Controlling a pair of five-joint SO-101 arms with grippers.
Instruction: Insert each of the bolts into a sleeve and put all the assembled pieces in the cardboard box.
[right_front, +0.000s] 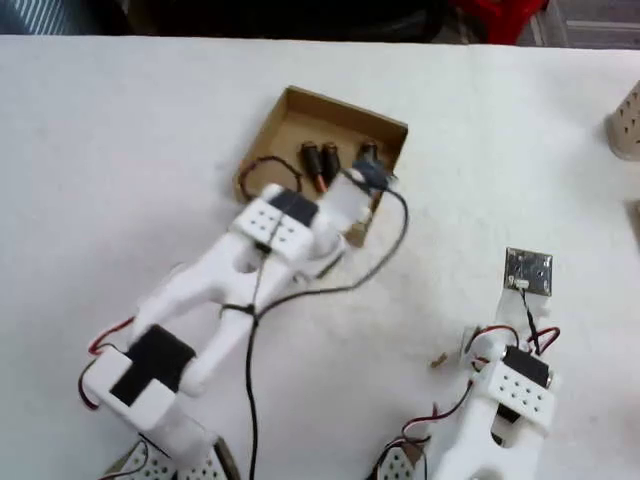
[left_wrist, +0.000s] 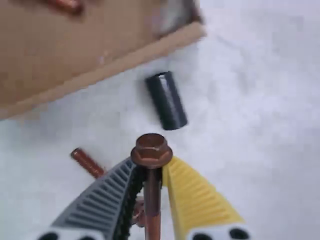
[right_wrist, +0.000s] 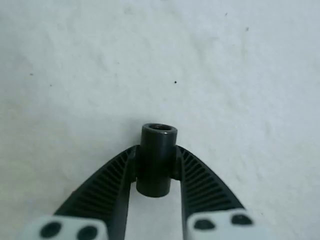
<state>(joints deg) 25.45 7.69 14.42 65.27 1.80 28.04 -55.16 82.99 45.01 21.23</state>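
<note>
The left claw (left_wrist: 151, 166) clenches a copper bolt (left_wrist: 151, 150); the right claw (right_wrist: 156, 151) grasps a black sleeve (right_wrist: 157, 165), bore open ahead. Shank and bore should align before pushing.

A white table (right_front: 110, 150) takes up most of the high view, and its surface looks soft and faintly mottled. In the right wrist view 1 small dark speck (right_wrist: 175, 82) sits on it, with a few fainter ones nearby. At the table's right edge stands a pale block (right_front: 626, 125) dotted with rows of holes, cut off by the frame. Nearer, at the same edge, a dark sliver (right_front: 636, 212) shows too little to tell what it is. Beyond the far edge the room is dark, with a red thing (right_front: 500, 14) toward the right and a blue-grey striped patch (right_front: 40, 14) at the far left.
</note>
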